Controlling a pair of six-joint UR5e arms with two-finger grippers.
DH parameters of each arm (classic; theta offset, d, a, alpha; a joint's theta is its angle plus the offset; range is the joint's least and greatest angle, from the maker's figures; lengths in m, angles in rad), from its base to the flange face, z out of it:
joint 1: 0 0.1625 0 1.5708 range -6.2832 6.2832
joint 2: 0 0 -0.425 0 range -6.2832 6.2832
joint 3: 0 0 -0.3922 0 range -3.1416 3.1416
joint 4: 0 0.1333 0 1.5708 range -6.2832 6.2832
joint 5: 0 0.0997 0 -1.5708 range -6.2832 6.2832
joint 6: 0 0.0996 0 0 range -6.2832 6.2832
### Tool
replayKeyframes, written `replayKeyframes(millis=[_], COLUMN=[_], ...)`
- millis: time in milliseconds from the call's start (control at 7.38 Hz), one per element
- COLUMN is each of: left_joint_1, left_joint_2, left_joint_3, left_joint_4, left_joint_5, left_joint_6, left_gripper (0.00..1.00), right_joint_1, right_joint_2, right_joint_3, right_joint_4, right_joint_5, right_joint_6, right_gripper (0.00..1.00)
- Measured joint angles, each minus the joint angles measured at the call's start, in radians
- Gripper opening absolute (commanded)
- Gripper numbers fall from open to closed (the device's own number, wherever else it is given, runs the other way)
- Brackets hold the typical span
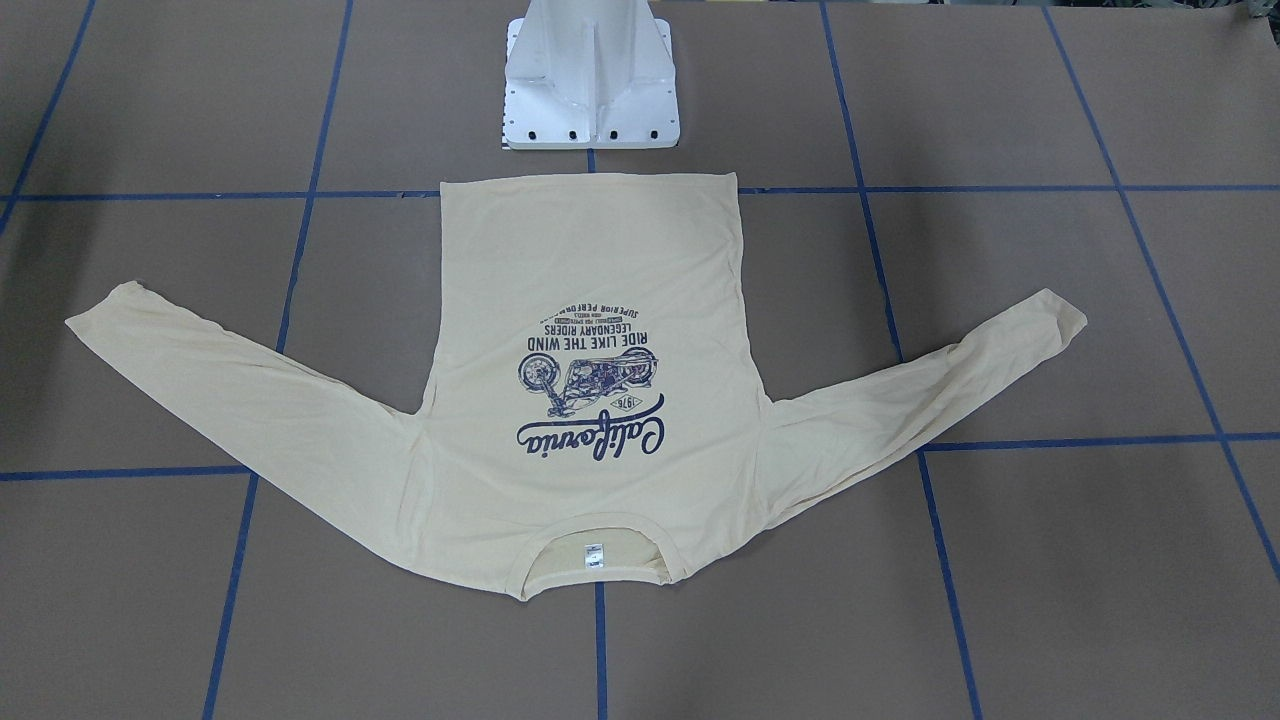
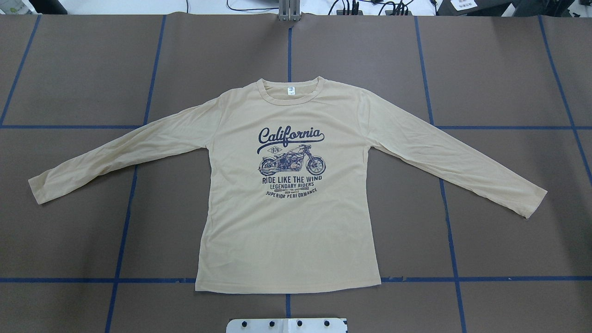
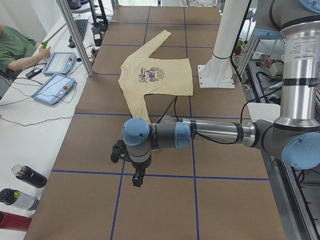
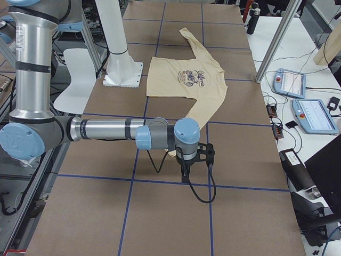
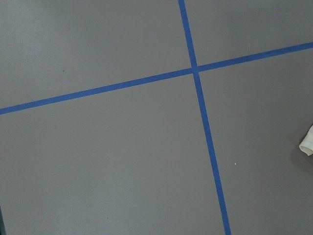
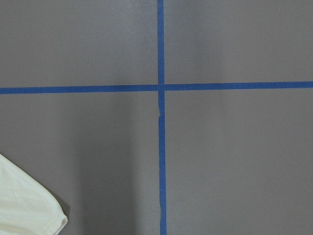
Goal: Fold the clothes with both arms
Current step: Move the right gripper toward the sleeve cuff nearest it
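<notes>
The clothes are one cream-yellow long-sleeved T-shirt (image 2: 286,231) lying flat and print up on the brown table, sleeves spread to both sides, collar (image 2: 290,90) on the side away from the robot base. In the front-facing view the T-shirt (image 1: 590,260) is upside down. My left gripper (image 3: 120,152) hovers above bare table past the shirt's left cuff; the left wrist view catches only that cuff tip (image 5: 308,139). My right gripper (image 4: 205,153) hangs just beyond the other cuff (image 6: 24,205). Both show only in the side views, so I cannot tell whether they are open or shut.
The white base pedestal (image 1: 590,90) stands just behind the hem. Blue tape lines (image 2: 289,46) grid the table. A side table with teach pendants (image 3: 55,87), bottles (image 3: 27,176) and a seated person (image 3: 15,50) runs along the far side.
</notes>
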Motion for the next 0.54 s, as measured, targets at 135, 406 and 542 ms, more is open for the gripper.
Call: replayKeyframes(millis=[135,406,542], left_joint_1=[0.000,0.000,0.000], left_joint_2=[0.000,-0.001,0.000], left_joint_3=[0.000,-0.011,-0.031], left_joint_4=[0.000,0.000,0.001], left_joint_5=[0.000,0.001,0.006], left_joint_6=[0.000,-0.001,-0.002], left_gripper=[1.00,1.00,1.00], right_joint_1=[0.000,0.000,0.000], right_joint_2=[0.000,0.000,0.000], right_joint_3=[-0.001,-0.001,-0.001], right_joint_4=[0.000,0.000,0.000], right_joint_5=[0.000,0.000,0.000], right_joint_6=[0.000,0.001,0.001], right_gripper=[1.00,1.00,1.00])
